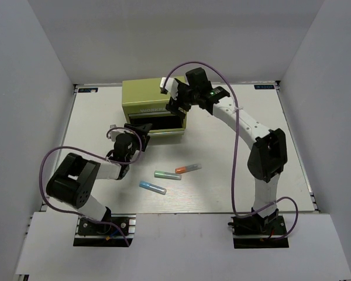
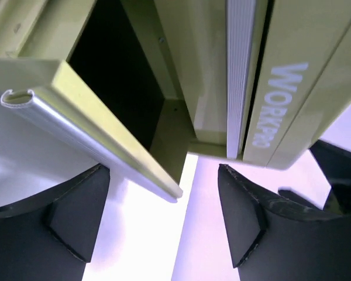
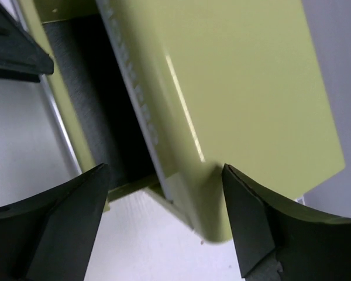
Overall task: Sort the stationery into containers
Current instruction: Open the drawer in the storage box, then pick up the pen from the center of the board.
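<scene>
Olive-green boxy metal chest [image 1: 145, 96] with two front drawers is set at the far middle of the white surface [image 1: 240, 187], its lower drawer [image 1: 167, 132] partly out. The left claw [image 1: 141, 127] is held apart about the drawer's rolled lip [image 2: 76, 117], unclamped. The right claw [image 1: 175, 106] is spread around the chest's right front corner. The stubby orange marker [image 1: 188, 168], green marker [image 1: 167, 175] and blue marker [image 1: 152, 187] lie nearer, well apart from it. The lip is best pinched squarely and drawn straight while the chest is braced.
</scene>
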Motion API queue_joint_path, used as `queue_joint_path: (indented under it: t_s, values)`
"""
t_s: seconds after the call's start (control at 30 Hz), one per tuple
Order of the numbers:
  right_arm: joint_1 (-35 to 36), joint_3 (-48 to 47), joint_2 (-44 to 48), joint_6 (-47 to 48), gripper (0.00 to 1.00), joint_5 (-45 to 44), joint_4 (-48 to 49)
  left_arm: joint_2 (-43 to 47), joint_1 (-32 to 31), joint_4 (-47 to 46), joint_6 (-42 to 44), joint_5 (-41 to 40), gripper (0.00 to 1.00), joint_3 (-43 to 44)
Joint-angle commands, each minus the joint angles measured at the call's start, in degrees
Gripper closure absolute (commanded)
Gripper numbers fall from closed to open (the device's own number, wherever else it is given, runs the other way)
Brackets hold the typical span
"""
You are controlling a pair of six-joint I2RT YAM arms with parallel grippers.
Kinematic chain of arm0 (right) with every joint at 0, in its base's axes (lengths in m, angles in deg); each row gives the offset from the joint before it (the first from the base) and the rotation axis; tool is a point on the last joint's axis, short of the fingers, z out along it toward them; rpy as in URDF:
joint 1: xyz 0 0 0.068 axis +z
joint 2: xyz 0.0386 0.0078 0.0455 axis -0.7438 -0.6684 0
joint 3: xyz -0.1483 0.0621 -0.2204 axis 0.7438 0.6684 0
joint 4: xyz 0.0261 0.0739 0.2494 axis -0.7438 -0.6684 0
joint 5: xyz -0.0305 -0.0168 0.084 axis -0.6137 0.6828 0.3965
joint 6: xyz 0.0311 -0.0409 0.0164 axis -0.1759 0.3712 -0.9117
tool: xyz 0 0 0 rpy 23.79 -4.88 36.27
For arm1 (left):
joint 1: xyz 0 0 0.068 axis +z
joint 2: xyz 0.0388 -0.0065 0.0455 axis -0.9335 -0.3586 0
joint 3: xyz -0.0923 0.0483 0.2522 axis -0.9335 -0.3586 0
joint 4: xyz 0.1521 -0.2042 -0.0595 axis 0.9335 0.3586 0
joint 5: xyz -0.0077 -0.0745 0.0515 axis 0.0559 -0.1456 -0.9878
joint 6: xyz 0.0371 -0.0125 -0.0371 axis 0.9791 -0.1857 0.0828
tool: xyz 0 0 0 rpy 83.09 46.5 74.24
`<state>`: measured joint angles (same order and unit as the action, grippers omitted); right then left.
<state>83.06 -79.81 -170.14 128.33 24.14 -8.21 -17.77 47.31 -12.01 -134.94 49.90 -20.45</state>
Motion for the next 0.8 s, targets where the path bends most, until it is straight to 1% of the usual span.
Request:
queue_joint_path:
  t_s: [0.0,0.03,0.1,0.13,0.17,0.2,0.23,0.27,0.3,0.33,0.37,0.4,0.43,0.47,0.5,0.53,0.57,0.6,0.63,0.67,0.7,0.73,0.77]
  values:
    - [-0.6,4.8,6.0,0.7,0.16,1.1,-2.4,6.5,0.1,4.8,3.2,2.4,0.16,1.9]
    - [-0.5,5.7,8.8,1.0,0.16,1.6,-2.2,7.9,0.1,6.3,3.7,4.1,0.16,1.4]
    - [-0.8,10.5,10.9,1.9,0.16,2.1,-1.9,13.0,0.1,12.9,5.9,6.7,0.12,1.4]
    - [-1.0,13.1,13.3,2.5,0.16,3.7,-1.9,15.2,0.1,15.5,7.4,7.4,0.12,1.4]
    - [-1.2,14.5,15.5,4.1,0.21,6.2,-2.5,17.3,0.1,22.4,8.8,7.9,0.10,1.4]
    - [-1.7,16.1,18.1,5.2,0.24,9.5,-3.2,22.0,0.1,26.4,11.9,7.9,0.06,1.4]
    - [-1.7,21.6,19.3,10.0,0.27,11.3,-3.7,24.5,0.1,30.1,14.0,7.9,0.04,1.9]
    - [-1.9,23.7,21.9,12.3,0.35,14.7,-6.2,26.9,0.1,38.2,15.8,7.9,0.01,2.8]
    - [-1.9,30.1,24.1,16.6,0.40,17.5,-7.3,31.2,0.1,42.3,18.1,7.4,0.01,3.4]
    - [-1.7,32.1,25.0,20.6,0.46,18.4,-8.2,33.2,0.7,46.3,18.7,6.8,0.01,4.2]
    - [-1.9,33.8,26.4,22.6,0.61,20.2,-11.3,35.1,0.7,54.1,19.2,6.0,0.01,4.2]
    - [-1.7,35.6,26.1,24.0,0.67,20.7,-12.5,36.7,0.7,57.7,19.9,4.4,0.01,4.9]
    - [-1.5,38.5,25.8,27.8,0.73,21.0,-13.5,38.3,0.7,61.0,19.9,3.7,0.01,4.9]
    - [-1.3,38.8,24.4,28.5,0.84,21.4,-15.7,40.9,0.7,63.8,19.9,2.9,0.01,4.9]
    - [-1.3,38.6,22.5,29.2,0.86,21.8,-17.7,42.0,0.7,68.3,19.9,2.9,0.01,4.9]
    - [-1.0,37.7,21.5,29.2,0.86,21.9,-19.4,42.9,0.7,70.0,21.6,2.9,0.01,5.4]
    - [-1.2,36.8,19.3,29.2,0.81,22.3,-20.0,43.6,0.7,71.7,22.8,3.5,0.01,5.4]
    - [-0.8,36.5,17.7,28.2,0.65,22.1,-20.0,44.1,0.7,75.0,24.2,4.3,0.01,6.9]
    - [-0.5,36.1,16.5,27.1,0.59,21.3,-18.9,44.1,0.7,76.8,26.9,4.3,0.04,7.7]
    - [-0.2,36.3,16.2,26.5,0.54,20.8,-18.2,44.1,0.7,78.8,27.9,5.0,0.06,8.5]
    - [0.4,36.5,15.3,26.1,0.43,20.2,-17.3,44.1,0.7,83.5,28.6,5.0,0.08,10.6]
    - [0.9,37.5,15.1,25.6,0.41,19.5,-14.3,42.9,0.7,85.9,28.6,5.0,0.11,11.6]
    - [1.5,37.5,14.8,24.8,0.41,18.9,-13.5,42.2,0.7,88.2,29.2,5.0,0.12,12.7]
